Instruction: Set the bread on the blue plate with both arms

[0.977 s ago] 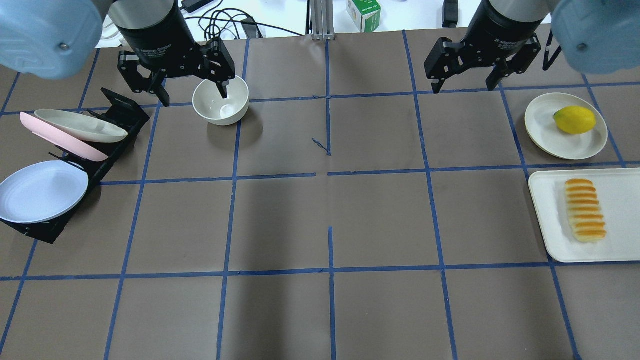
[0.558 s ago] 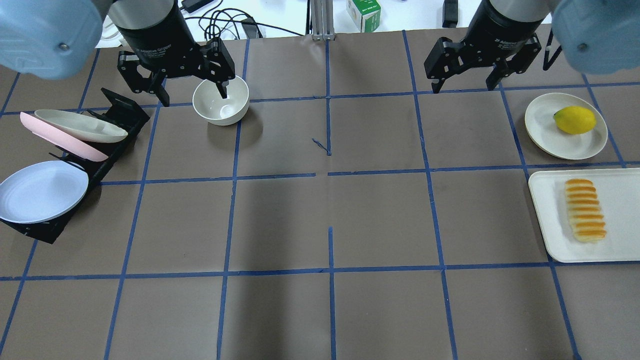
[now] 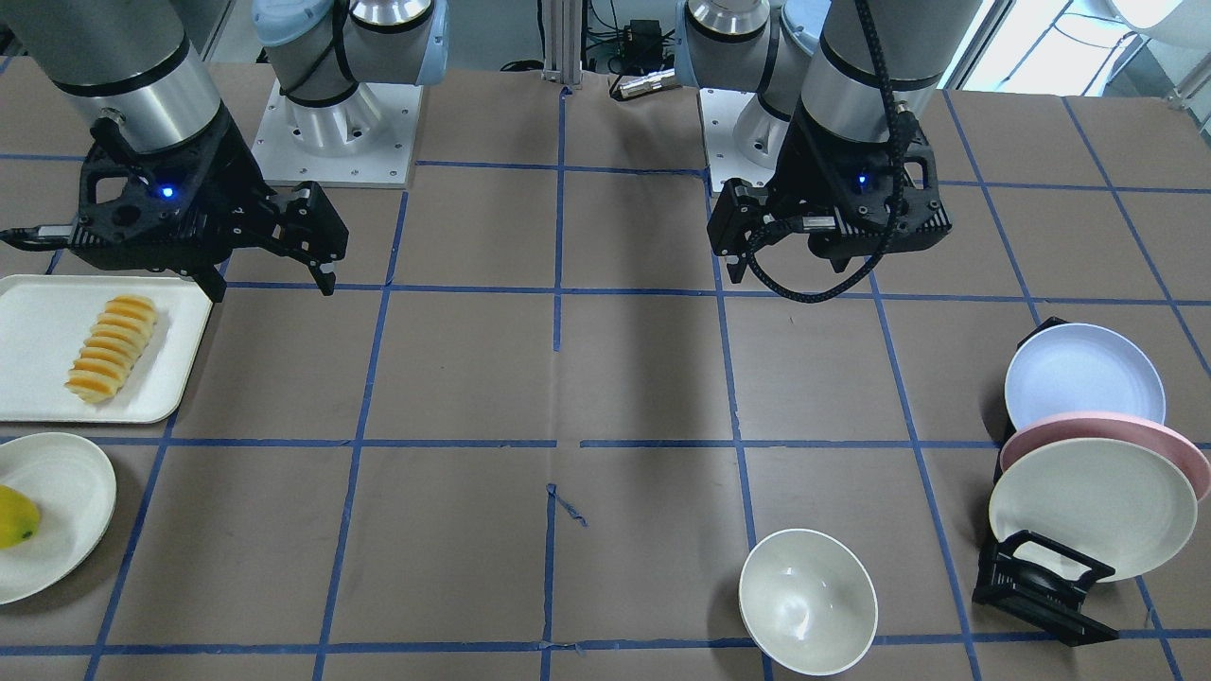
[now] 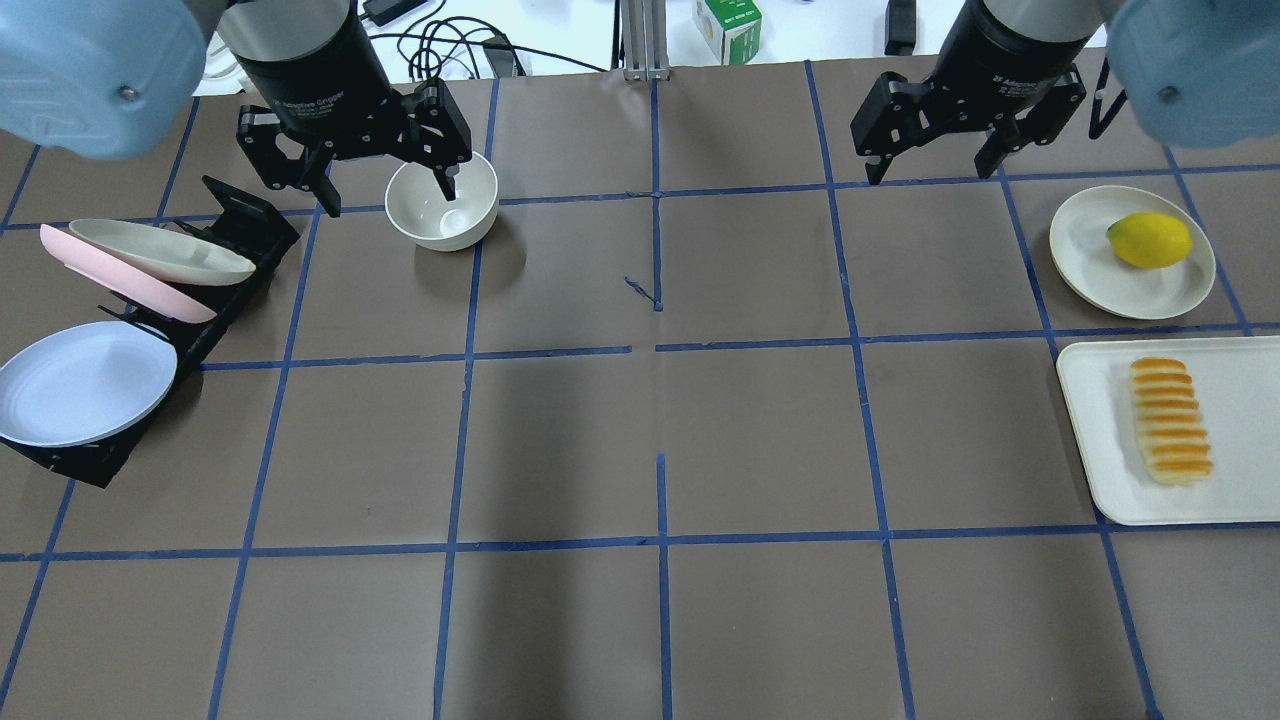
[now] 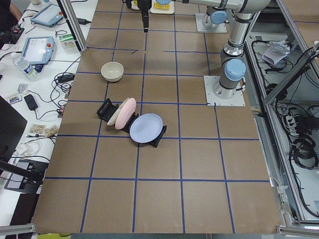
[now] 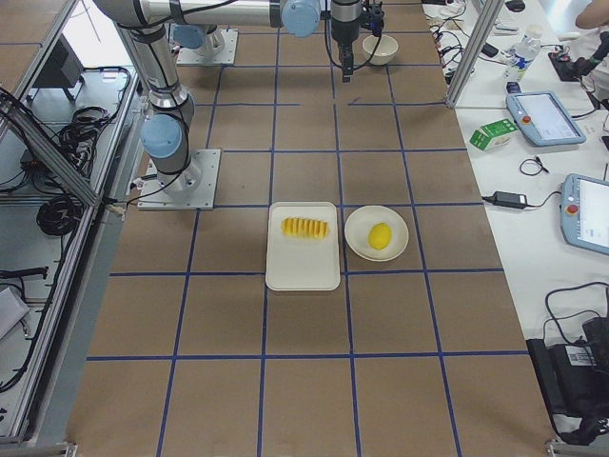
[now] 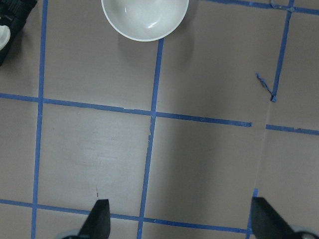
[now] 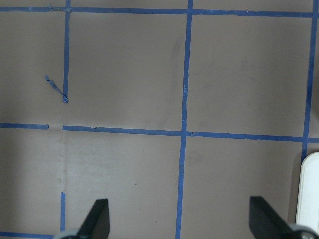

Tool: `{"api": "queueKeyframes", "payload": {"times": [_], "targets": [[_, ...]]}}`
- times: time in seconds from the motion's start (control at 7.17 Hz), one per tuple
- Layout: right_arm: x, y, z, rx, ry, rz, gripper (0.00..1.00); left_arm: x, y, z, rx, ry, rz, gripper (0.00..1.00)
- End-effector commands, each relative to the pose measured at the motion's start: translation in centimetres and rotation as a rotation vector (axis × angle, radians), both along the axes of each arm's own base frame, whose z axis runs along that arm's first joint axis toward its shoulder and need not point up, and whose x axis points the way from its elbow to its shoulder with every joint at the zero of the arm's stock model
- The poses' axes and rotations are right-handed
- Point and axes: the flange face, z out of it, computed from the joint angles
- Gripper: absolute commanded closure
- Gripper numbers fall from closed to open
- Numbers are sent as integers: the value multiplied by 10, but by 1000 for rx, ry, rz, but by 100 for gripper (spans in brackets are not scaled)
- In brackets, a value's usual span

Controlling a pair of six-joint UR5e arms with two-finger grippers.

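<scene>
1. One brown table [image 4: 660,420] taped into blue squares fills my screens, and both arms hang above it.
2. The left gripper [image 4: 389,200] has its fingers spread wide with nothing between them. The right gripper [image 4: 930,176] is spread just as wide and is equally bare.
3. A white tray [image 4: 1100,430] lies flat, well out to the right gripper's outer side.
4. A black rack [image 4: 230,300] sits well out to the left gripper's outer side. It holds three plates leaning on edge.
5. The blue plate [image 4: 85,385] is the end plate in that rack. It is tilted, beside a pink plate [image 4: 120,280], and well apart from either gripper.
6. The bread [image 4: 1170,420] lies along the tray, untouched and far from the plate.
7. A cream plate [image 4: 1085,250] sits just beside the tray.
8. A cream bowl [image 4: 455,215] stands upright on the table. My left wrist camera shows it ahead of the fingers, not between them.
9. A lemon [image 4: 1150,240] rests on the cream plate.
</scene>
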Motion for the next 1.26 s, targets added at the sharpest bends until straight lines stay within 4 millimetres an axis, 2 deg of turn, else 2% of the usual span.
{"api": "queueKeyframes", "payload": {"times": [0.0, 0.42, 0.56, 0.7, 0.84, 0.98, 1.12], "targets": [[0, 0, 1, -3, -2, -1, 0, 0, -1, -4, 0, 3, 1, 0], [-2, 0, 0, 2, 6, 0, 0, 3, -1, -4, -12, -1, 0, 0], [-5, 0, -4, 7, 10, 41, 0, 15, -5, -6, -8, 0, 26, 0], [-10, 1, -14, 23, 10, 41, 0, 42, -9, -7, -2, -4, 72, 0], [-29, -2, -29, 32, 16, 44, 0, 84, -11, -1, 3, -8, 150, 0], [-70, 2, -55, 84, 101, 57, 0, 127, -10, 3, 9, -2, 231, 4], [-98, 16, -65, 88, 99, 24, 0, 156, -4, 10, 31, -2, 274, 0]]}}
